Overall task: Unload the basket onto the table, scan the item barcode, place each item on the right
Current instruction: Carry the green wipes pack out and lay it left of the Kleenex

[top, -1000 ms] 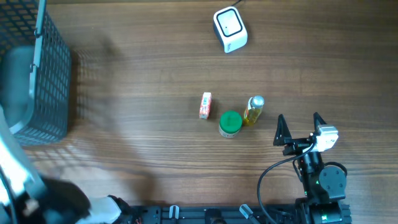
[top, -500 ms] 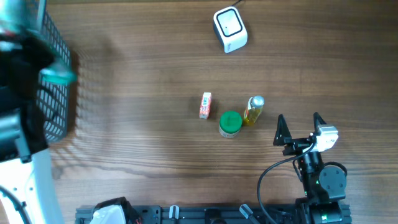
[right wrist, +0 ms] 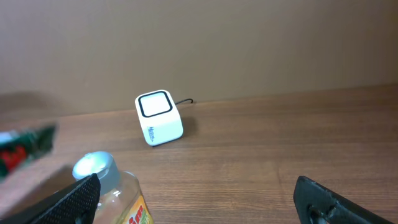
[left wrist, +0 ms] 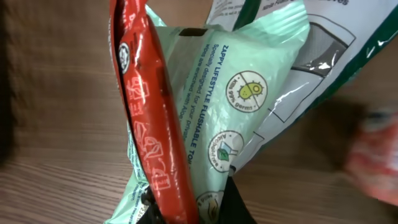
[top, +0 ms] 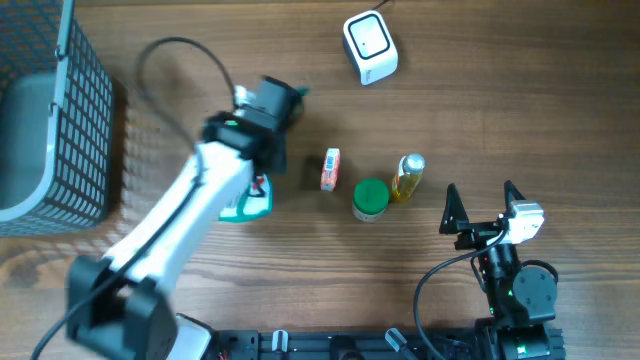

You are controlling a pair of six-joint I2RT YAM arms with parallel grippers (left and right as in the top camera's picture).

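We judge the step in hand to be the move of packets from the basket to the table. The left hand (left wrist: 189, 210) is clamped on the bottom edge of the mint-green soft wipes packet and a separate red packet. From overhead, the packet (top: 246, 205) hangs under the left arm, above the wooden surface (top: 500, 100). It sits to the left of the small red-and-white box (top: 330, 170) and well apart from the white cube-shaped barcode scanner (top: 370, 46) at the far edge.

The right hand (top: 482, 208) rests near its base with its jaws spread wide and holding nothing. It is just beside the yellow bottle with a silver cap (top: 408, 177) and the green-lidded jar (top: 370, 198).

No barcode shows on the faces the wrist camera sees, so we cannot say which side carries it. We think the next move calls for setting the packets down on the table beside the small red-and-white box.
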